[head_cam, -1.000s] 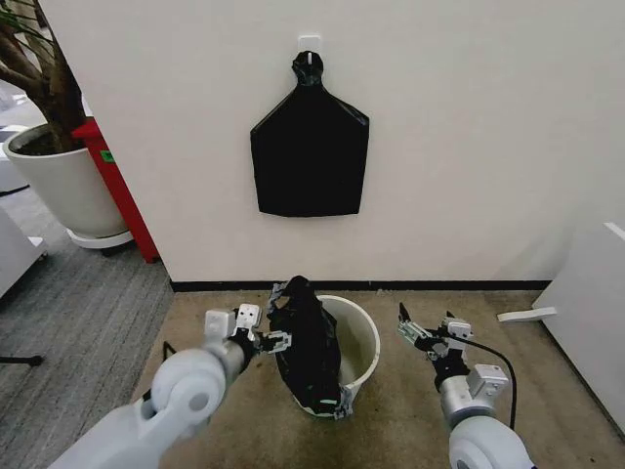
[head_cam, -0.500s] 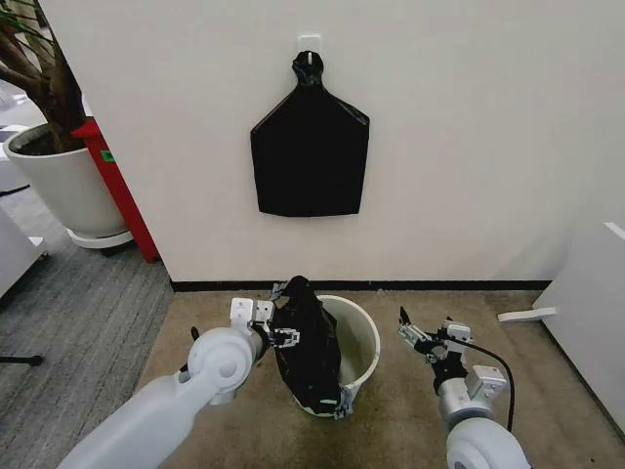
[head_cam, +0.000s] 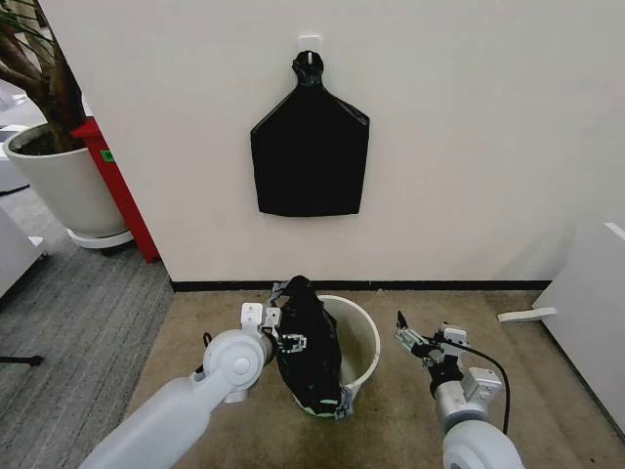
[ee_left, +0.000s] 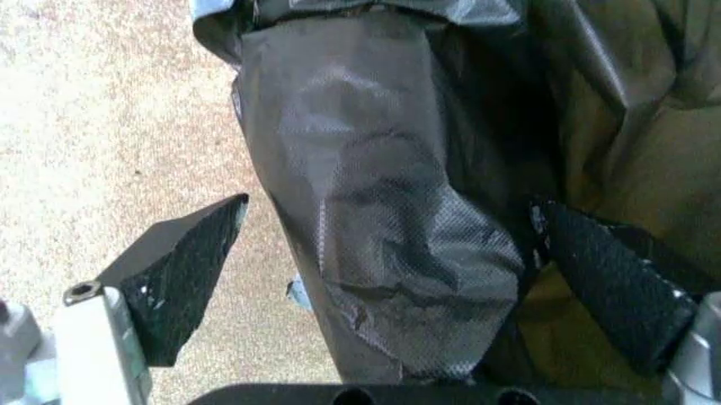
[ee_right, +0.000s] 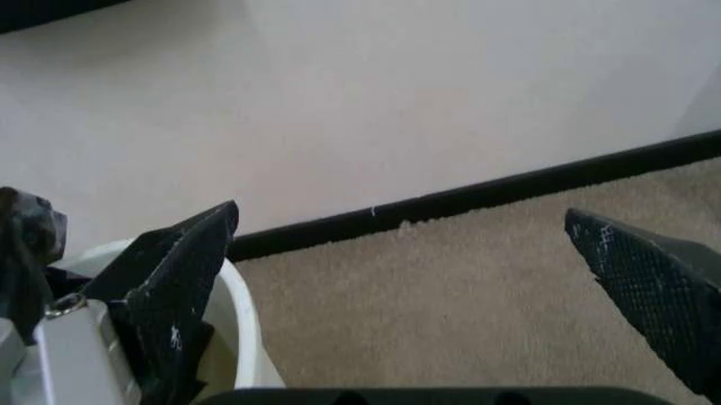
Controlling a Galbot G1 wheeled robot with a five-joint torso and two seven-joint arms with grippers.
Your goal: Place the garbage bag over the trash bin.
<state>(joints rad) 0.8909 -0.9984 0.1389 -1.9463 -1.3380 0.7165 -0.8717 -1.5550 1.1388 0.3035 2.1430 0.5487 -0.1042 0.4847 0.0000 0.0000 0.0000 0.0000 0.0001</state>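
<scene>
While the trash bin (head_cam: 359, 354) stands on the carpet by the wall, the garbage bag (head_cam: 305, 342) hangs bunched over its left rim, partly inside. The left gripper (head_cam: 290, 341) is at the bag, fingers (ee_left: 186, 274) spread wide either side of a fold, seemingly not pinching it. The right gripper (head_cam: 415, 341) hovers right of the bin, fingers apart, holding nothing
</scene>
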